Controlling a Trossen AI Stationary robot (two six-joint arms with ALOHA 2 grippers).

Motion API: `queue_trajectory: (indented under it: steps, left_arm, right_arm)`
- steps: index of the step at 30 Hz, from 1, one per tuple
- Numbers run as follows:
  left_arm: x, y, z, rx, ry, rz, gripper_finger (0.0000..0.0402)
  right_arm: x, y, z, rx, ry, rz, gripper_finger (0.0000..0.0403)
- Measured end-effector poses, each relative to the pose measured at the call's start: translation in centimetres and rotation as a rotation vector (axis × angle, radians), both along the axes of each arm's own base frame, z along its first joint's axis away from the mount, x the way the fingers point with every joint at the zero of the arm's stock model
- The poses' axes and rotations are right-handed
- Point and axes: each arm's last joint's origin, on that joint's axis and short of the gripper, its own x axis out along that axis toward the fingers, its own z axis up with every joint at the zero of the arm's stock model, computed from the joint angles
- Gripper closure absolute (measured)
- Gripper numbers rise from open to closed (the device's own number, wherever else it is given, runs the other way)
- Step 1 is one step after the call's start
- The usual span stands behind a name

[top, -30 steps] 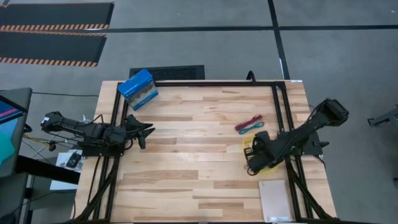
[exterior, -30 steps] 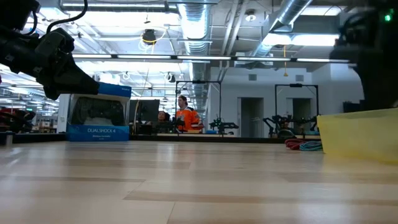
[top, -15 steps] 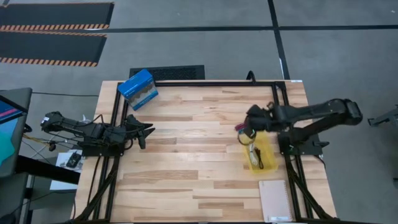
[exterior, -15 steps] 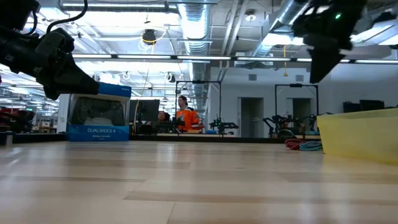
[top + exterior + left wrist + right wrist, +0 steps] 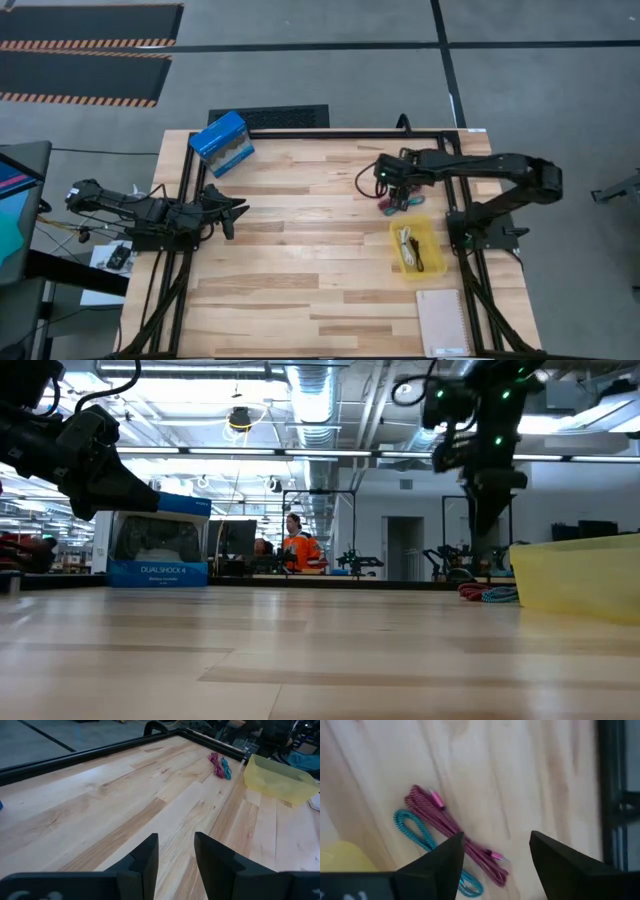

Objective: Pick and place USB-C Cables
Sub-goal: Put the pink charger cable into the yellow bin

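The dark red cable (image 5: 445, 822) and the teal cable (image 5: 420, 837) lie side by side as small loops on the wood, right of centre (image 5: 400, 205). My right gripper (image 5: 497, 855) hovers open just above them, fingers pointing down, touching nothing; the low view shows it (image 5: 484, 510) well above the table. The white cable (image 5: 405, 243) and the black cable (image 5: 421, 258) lie inside the yellow bin (image 5: 433, 232). My left gripper (image 5: 175, 850) waits open near the table's left edge (image 5: 235, 210), level, pointing right.
A blue box (image 5: 221, 143) stands at the far left corner. A spiral notebook (image 5: 442, 322) lies near the right near corner, below the bin. Black frame rails (image 5: 340, 133) run along the far and side edges. A person in orange (image 5: 297, 550) is in the room behind.
My right gripper has risen out of the yellow bin and swung toward the far edge and slightly left, ending above the red and teal cables. The white and black cables stay in the bin.
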Motion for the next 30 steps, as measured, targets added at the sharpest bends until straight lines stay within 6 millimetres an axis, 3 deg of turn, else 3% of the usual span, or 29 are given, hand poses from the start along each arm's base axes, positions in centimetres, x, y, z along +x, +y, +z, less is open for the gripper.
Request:
queue_trajectory:
  steps: [10, 21, 30]
  left_arm:
    - [0.0, 0.0, 0.0, 0.000, 0.000, 0.000, 0.0288]
    - [0.0, 0.0, 0.0, 0.000, 0.000, 0.000, 0.0288]
    - [0.0, 0.0, 0.0, 0.000, 0.000, 0.000, 0.0288]
  right_arm:
    - [2.2, -0.4, -4.4, 0.121, 0.138, 0.103, 0.0158]
    - [-0.8, -1.2, -8.2, 0.145, 0.178, 0.112, 0.0158]
    - [-1.4, -2.5, -9.0, 0.205, 0.117, 0.081, 0.0159]
